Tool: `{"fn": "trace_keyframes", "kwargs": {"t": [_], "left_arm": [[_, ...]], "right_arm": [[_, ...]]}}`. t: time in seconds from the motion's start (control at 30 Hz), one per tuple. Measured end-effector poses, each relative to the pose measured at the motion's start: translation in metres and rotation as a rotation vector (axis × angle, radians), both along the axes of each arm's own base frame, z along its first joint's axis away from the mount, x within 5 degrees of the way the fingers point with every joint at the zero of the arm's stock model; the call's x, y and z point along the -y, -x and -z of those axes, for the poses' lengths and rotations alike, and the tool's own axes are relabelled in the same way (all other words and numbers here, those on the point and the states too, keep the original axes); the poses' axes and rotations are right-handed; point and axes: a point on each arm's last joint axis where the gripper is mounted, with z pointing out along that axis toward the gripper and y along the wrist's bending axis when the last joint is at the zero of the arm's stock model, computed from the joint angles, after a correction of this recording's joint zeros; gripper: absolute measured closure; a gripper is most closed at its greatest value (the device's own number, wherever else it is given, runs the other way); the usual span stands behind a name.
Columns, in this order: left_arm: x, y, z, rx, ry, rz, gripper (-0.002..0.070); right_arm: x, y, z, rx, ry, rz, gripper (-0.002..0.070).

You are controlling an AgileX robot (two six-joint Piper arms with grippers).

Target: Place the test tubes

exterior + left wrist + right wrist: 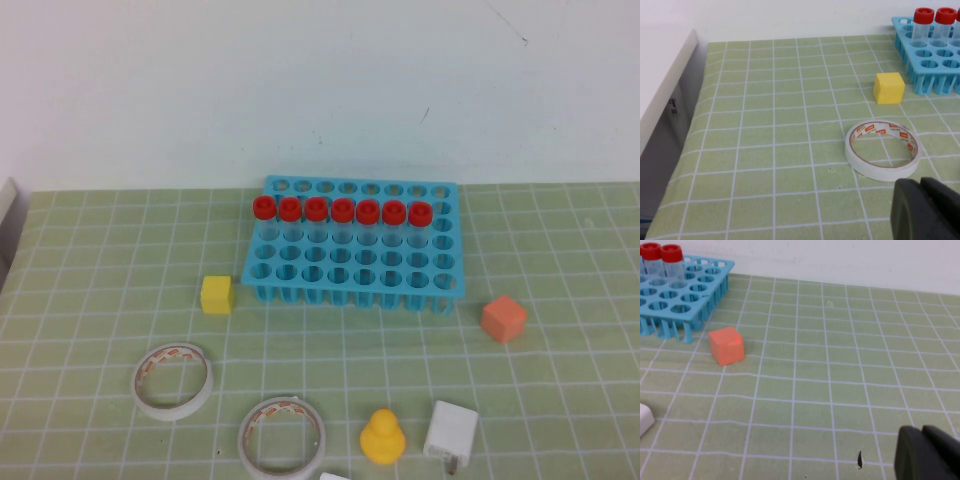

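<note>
A lab-style test bench: blue tube rack (352, 296) on gridded green mat (100, 300).

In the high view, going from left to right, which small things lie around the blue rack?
Order: left tape roll, yellow cube, second tape roll, yellow duck, white charger, orange cube. Neither gripper shows there: left gripper shut, near the left tape roll; right gripper shut, over the mat.

Tape roll (880, 171) print unreadable
</note>
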Motion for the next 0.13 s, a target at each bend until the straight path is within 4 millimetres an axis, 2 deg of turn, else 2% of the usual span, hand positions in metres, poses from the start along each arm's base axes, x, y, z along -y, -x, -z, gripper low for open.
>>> {"fn": "trace_keyframes", "kwargs": {"t": [0.13], "left_arm": [[0.0, 0.0, 0.0, 0.0, 0.0, 0.0, 0.0676]], "right_arm": [[0.0, 0.0, 0.0, 0.0, 0.0, 0.0, 0.0678]]}}
